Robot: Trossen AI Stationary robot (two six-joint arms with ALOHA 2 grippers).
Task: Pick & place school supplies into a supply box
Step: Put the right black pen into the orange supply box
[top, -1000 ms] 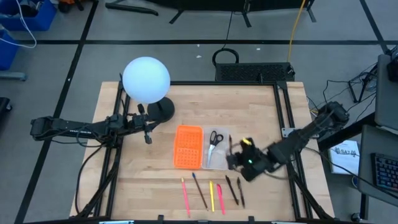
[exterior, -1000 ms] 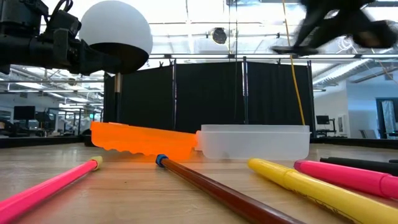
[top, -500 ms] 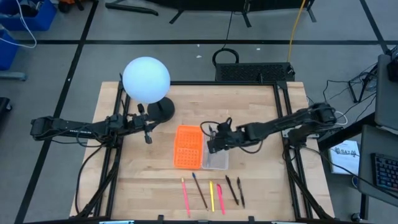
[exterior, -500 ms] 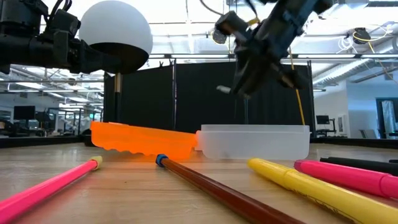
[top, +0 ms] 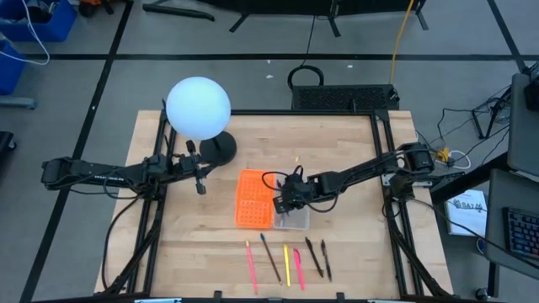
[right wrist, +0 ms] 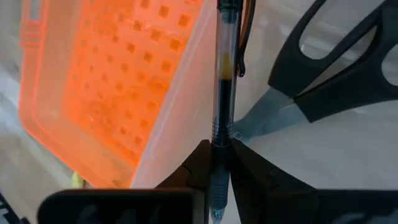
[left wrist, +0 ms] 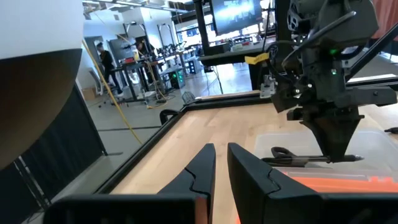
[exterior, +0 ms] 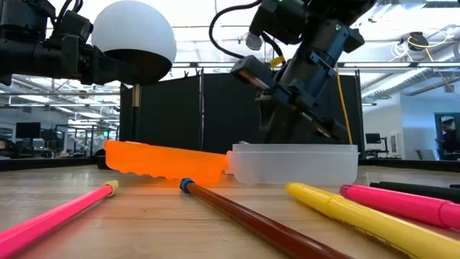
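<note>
My right gripper (top: pixel 286 200) reaches from the right, down into the clear supply box (top: pixel 295 217), and is shut on a clear-barrelled pen with dark ink (right wrist: pixel 222 81). Black-handled scissors (right wrist: pixel 336 68) lie in the box beside the pen. The orange gridded lid (top: pixel 254 198) lies open flat, on the box's left side. Several pens, pink, yellow, brown and black (top: pixel 286 263), lie side by side on the table near its near edge. My left gripper (top: pixel 200 178) waits slightly open beside the lamp base, left of the lid. My right gripper pinches the pen between its two fingers (right wrist: pixel 202 163), gripping the barrel (right wrist: pixel 221 134) nearer one end. The fingers (left wrist: pixel 339 143) point down from above and lie across the pen. The pen (left wrist: pixel 311 160) sits level, low over the scissors (left wrist: pixel 289 153) in the box.
A white globe lamp (top: pixel 198 108) on a black base (top: pixel 221 150) stands at the table's far left, next to my left arm. Black frame rails (top: pixel 389 168) run along the table's sides. Bare wood lies between the box and the row of pens.
My right gripper has carried the pen from the table's near right, beside the row of pens, toward the left to above the clear box. It has then come down until the pen sits low inside the box over the scissors. It has stayed shut on the pen.
</note>
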